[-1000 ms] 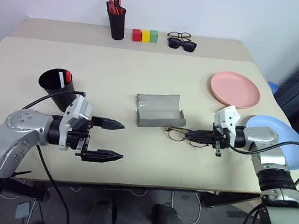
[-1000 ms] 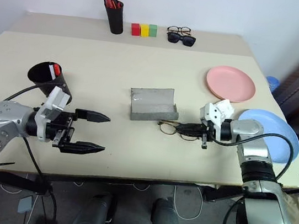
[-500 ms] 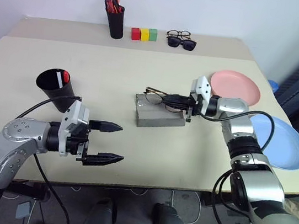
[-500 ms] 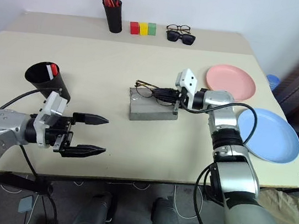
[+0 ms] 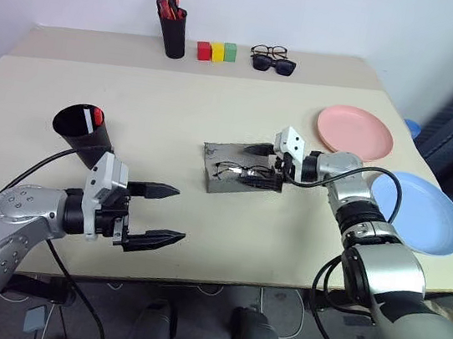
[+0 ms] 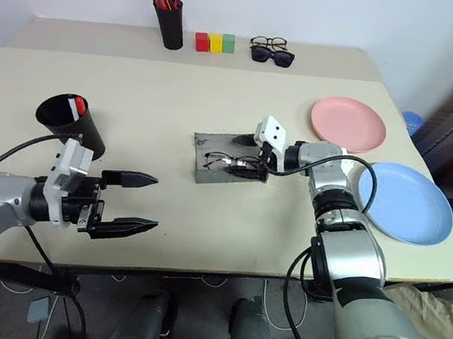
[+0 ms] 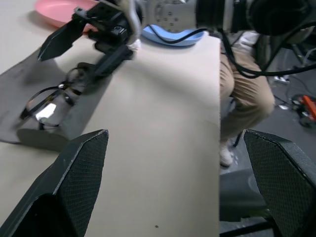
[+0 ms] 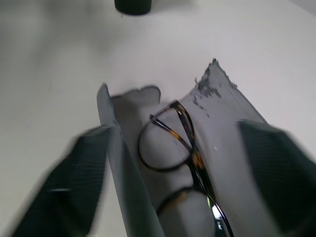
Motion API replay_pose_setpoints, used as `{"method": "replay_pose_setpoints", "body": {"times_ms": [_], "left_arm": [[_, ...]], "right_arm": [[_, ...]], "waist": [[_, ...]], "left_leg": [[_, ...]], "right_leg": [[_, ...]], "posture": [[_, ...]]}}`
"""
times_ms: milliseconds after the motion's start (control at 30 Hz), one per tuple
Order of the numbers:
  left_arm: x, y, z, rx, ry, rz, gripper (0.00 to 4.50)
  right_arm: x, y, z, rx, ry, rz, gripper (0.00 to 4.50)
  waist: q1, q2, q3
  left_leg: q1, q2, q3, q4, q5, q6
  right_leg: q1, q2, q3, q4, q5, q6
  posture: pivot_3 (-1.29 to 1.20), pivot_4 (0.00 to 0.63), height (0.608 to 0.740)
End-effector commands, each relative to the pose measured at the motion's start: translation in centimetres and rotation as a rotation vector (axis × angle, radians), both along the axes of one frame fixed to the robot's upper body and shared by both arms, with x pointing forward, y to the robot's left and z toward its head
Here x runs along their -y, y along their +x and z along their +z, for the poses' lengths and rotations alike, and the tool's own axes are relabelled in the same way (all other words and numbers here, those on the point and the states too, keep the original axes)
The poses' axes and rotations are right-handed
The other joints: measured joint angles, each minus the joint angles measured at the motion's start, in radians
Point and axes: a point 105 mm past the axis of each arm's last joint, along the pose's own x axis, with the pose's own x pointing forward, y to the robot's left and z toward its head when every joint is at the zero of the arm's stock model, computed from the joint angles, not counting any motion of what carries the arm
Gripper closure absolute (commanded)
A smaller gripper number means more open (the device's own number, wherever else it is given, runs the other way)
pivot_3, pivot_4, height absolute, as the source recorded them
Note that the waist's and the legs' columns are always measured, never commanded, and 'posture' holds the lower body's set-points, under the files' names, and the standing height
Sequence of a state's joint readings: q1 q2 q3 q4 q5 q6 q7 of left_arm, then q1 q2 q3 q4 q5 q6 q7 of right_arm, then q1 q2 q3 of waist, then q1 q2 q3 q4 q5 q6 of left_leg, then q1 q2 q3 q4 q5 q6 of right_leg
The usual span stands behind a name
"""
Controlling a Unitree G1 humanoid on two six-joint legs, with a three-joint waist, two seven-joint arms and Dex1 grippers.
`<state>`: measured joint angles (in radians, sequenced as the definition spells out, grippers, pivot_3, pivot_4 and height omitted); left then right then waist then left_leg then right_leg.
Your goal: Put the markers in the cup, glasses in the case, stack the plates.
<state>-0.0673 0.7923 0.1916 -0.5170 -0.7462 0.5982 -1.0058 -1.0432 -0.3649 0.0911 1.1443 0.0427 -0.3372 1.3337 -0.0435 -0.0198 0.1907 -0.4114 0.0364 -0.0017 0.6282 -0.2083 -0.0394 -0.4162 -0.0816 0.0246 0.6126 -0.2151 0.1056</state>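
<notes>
Glasses point(image 5: 241, 172) moved into case point(image 5: 227, 154); right fingers point(image 5: 259, 158) spread; no labels legible.

1. A wide beige table point(image 5: 175, 112) fills the middle, with a seam running across its far part.
2. A plain pale wall point(image 5: 332, 16) stands behind it.
3. Grey floor point(image 5: 198, 309) with loose cables shows under the near edge.
</notes>
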Motion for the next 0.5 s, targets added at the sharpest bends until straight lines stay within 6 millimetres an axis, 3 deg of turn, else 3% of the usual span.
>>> {"method": "replay_pose_setpoints", "body": {"times_ms": [33,200,233,300,500], "left_arm": [[-0.3,2.8,1.1,0.103,0.021,0.124,0.00],[-1.0,8.0,0.7,0.155,0.120,0.290,0.00],[-1.2,9.0,0.7,0.167,0.141,0.319,0.26],[-0.7,10.7,0.8,0.172,0.147,0.327,0.87],[2.4,15.1,1.6,0.197,0.142,0.327,3.94]], "right_arm": [[1.8,0.2,2.6,0.093,0.020,-0.018,0.03],[6.6,-1.3,3.9,0.152,0.009,-0.095,0.03],[7.6,-1.8,3.9,0.158,-0.001,-0.121,0.00],[10.1,-3.4,3.4,0.176,-0.033,-0.208,0.00],[15.4,-9.1,1.6,0.128,-0.067,-0.455,0.00]], "waist": [[0.002,0.000,0.000],[0.013,0.000,0.000],[0.013,0.000,0.000],[0.028,0.000,0.000],[0.036,0.000,0.001]], "left_leg": [[0.000,0.000,0.000,0.000,0.000,0.000],[0.000,-0.001,-0.001,0.000,0.000,0.000],[0.000,-0.001,-0.001,0.000,0.000,0.000],[0.000,-0.001,-0.001,0.000,0.000,0.000],[-0.001,-0.002,-0.001,0.002,0.000,0.000]], "right_leg": [[0.000,0.000,0.000,0.000,0.000,0.000],[0.002,0.000,0.000,0.000,-0.001,0.001],[0.002,0.000,0.000,0.000,-0.001,0.002],[0.002,0.000,0.000,0.000,-0.001,0.003],[0.001,-0.001,0.000,0.000,-0.002,0.003]], "posture": [[0.00,0.150,0.740],[0.00,0.150,0.740],[0.00,0.150,0.740],[0.00,0.150,0.740],[0.00,0.150,0.740]]}}
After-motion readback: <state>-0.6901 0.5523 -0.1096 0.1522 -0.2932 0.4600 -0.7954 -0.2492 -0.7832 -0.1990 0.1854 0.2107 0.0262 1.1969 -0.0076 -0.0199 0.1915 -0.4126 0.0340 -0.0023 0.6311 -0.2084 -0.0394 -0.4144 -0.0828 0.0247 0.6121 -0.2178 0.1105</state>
